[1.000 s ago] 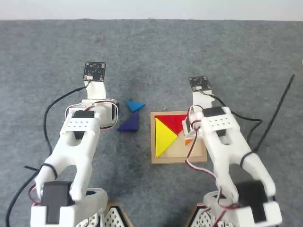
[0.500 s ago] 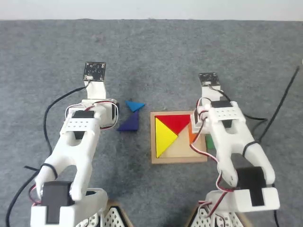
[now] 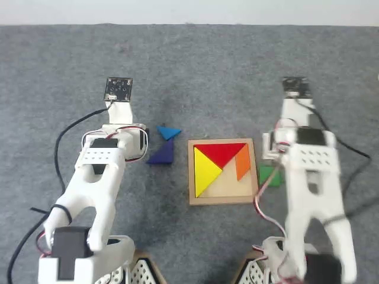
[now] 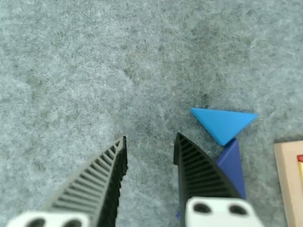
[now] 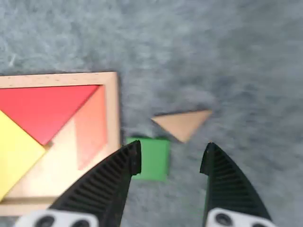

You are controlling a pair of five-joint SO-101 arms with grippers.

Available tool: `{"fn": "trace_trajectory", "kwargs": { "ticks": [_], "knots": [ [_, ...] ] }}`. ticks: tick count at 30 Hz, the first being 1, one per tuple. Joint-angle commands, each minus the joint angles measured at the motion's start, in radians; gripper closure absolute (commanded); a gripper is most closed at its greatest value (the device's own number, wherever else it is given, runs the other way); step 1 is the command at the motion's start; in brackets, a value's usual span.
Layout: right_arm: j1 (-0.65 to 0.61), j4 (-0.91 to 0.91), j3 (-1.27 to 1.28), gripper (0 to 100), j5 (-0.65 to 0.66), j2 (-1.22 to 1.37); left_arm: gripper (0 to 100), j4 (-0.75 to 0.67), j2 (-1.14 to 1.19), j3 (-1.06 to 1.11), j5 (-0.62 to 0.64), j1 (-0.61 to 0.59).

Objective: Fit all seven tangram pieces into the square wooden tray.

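1. The right gripper (image 5: 173, 146) hangs over the grey mat just outside the wooden tray (image 3: 191, 171), its fingers spread and holding nothing.
2. A green square (image 5: 151, 158) lies on the mat right by the tip of the finger nearer the tray. It is partly covered by that finger and sits just beside the tray's outer rim.
3. A tan triangle (image 5: 182, 123) lies on the mat a little ahead of the gap between the fingertips, near the green square but apart from it.
4. In the tray, a red triangle (image 3: 223, 152), a yellow triangle (image 3: 205, 170) and an orange piece (image 3: 243, 161) lie flat and touch one another. The orange piece lies along the far part of the side nearest the right gripper.
5. The left gripper (image 4: 151, 139) is spread and empty. A light blue triangle (image 4: 223, 124) lies ahead of its tray-side finger, and a dark blue triangle (image 4: 233, 165) lies close alongside that finger.
6. A second ago the right arm covered the tray's right edge and most of the orange piece. It has since swung outward, so the orange piece and the green square now show. The left arm has not moved.
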Motion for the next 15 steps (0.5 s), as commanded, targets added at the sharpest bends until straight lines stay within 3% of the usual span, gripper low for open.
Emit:
{"fn": "trace_trajectory", "kwargs": {
  "ticks": [1, 5, 11, 15],
  "knots": [
    [0.101, 0.056, -0.044, 77.2, 0.048, -0.081, 84, -0.026, -0.043, -0.01, -0.018, 0.006],
    [0.163, 0.05, -0.043, 77.2, 0.078, 0.015, 84, -0.026, -0.043, -0.01, -0.018, 0.006],
    [0.16, -0.051, -0.049, 77.2, 0.072, 0.2, 84, -0.026, -0.043, -0.01, -0.018, 0.006],
    [0.114, -0.122, -0.061, 77.2, -0.074, 0.288, 84, -0.026, -0.044, -0.01, -0.018, 0.005]
  ]
}}
